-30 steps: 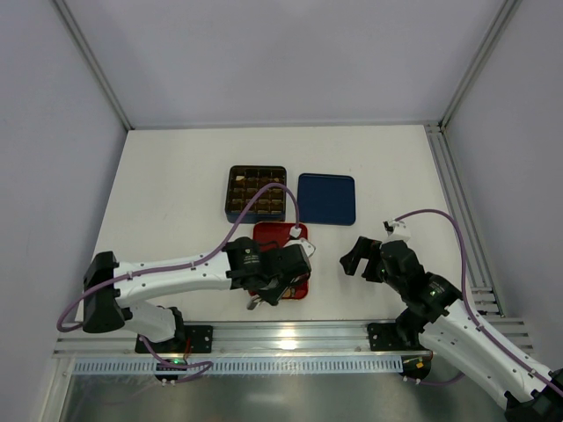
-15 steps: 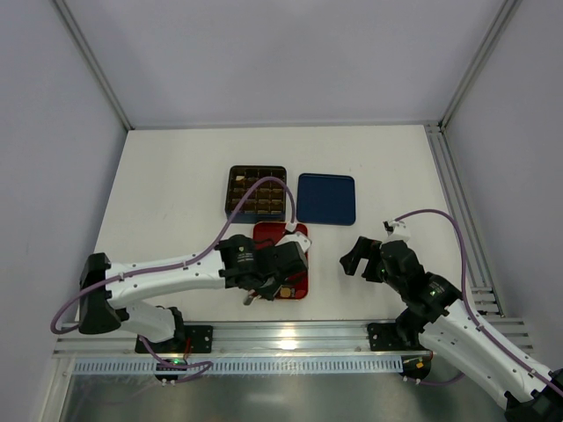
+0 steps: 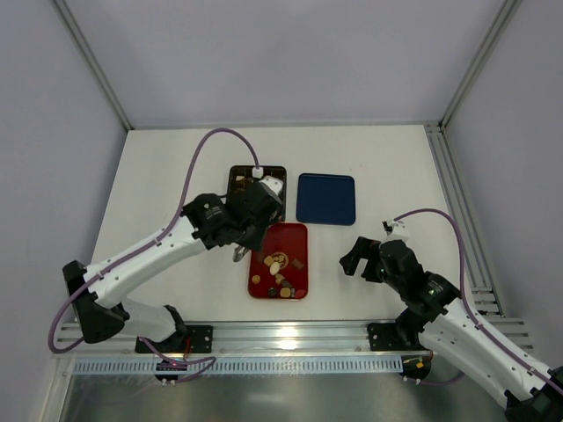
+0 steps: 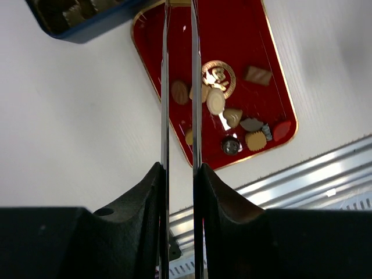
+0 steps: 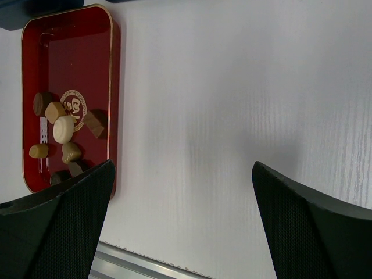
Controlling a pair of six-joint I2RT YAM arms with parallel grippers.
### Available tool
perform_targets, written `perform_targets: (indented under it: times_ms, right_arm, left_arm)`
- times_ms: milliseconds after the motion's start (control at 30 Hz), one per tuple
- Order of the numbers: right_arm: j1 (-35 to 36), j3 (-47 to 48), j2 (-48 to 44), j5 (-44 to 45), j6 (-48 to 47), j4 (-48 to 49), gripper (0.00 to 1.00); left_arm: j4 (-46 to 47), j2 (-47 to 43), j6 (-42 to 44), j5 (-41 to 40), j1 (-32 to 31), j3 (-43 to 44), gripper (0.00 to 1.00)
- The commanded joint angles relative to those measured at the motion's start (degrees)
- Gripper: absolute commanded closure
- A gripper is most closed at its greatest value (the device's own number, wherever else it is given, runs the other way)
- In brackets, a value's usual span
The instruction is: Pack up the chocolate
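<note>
chocolate pieces [image 4: 216,100] lie scattered in the red tray [image 4: 232,35]

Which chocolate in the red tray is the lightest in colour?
The round cream piece beside the gold emblem; every other piece is darker.

top external sits high above and behind the arm bases, looking down on the whole table [image 3: 176,176] from far off. left wrist looks down along the left fingers [image 4: 148,197], close over the red tray [image 4: 232,35]; right wrist looks down between the right fingers [image 5: 58,226], lower still, mostly bare table with that tray at its left edge. all three share the tray.
</note>
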Motion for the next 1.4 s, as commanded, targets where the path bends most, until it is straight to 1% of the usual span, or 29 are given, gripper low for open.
perform_targets:
  times_ms: [0,67,133,167,267,433,567,833,1267,1367]
  right_arm:
    - [0.21,1.05,0.96,0.77,-0.15,1.32,0.00]
    - [0.21,1.57,1.22,0.77,-0.50,1.32,0.00]
    - [0.21,1.75,1.40,0.77,-0.58,1.32,0.00]
    - [0.21,1.84,1.48,0.60,-0.50,1.32,0.00]
    - [0.21,2.19,2.01,0.16,-0.50,1.32,0.00]
    - [0.21,2.45,1.84,0.15,-0.59,0.88,0.00]
    - [0.21,2.54,1.57,0.42,-0.67,0.71,0.00]
    - [0.21,2.89,1.75,0.51,-0.85,0.44,0.00]
    - [0.21,3.33,2.10,0.33,-0.85,0.53,0.00]
    - [0.20,3.33,2.10,0.42,-0.76,0.62,0.00]
  left_arm:
    - [2.04,0.99,4.79,-0.98,6.61,5.04,0.72]
    - [3.01,3.27,5.85,-0.28,11.43,7.24,0.72]
    - [4.15,5.90,6.91,-0.46,14.17,8.65,0.72]
    - [4.50,6.79,7.17,0.06,16.79,9.96,0.72]
    - [5.82,10.83,8.23,0.51,20.75,12.60,0.72]
    - [6.79,16.01,9.72,1.04,24.46,15.59,0.73]
    - [7.58,19.79,10.69,2.35,26.04,16.91,0.73]
    - [8.37,22.61,11.13,3.23,26.49,16.57,0.71]
    - [7.58,21.91,11.30,3.41,26.49,16.30,0.64]
    - [7.23,21.21,11.57,3.41,26.40,16.39,0.61]
